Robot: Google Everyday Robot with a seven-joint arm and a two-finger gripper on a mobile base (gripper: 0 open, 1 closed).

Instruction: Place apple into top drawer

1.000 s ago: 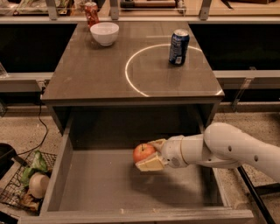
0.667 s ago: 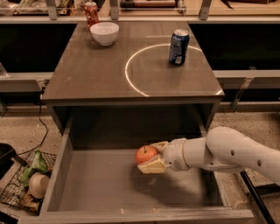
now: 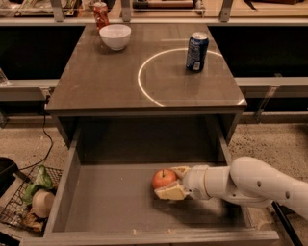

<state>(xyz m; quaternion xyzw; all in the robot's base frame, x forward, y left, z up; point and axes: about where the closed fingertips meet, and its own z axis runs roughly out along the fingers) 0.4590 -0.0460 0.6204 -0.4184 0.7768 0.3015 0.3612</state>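
Note:
The top drawer [image 3: 103, 204] is pulled fully open below the grey cabinet top. The orange-red apple [image 3: 164, 178] sits low inside it, right of the middle, at or just above the drawer floor. My gripper [image 3: 172, 182] reaches in from the right on a white arm, with one cream finger behind the apple and one in front of it. The fingers flank the apple closely; I cannot tell whether they still press on it.
On the cabinet top stand a white bowl [image 3: 115, 36], a red soda can [image 3: 101, 14] behind it, and a blue can [image 3: 197, 52] by a white ring mark. A wire basket [image 3: 24, 204] with items sits on the floor at left.
The apple and the gripper have shifted slightly to the right inside the drawer. The arm has drawn back a little toward the right.

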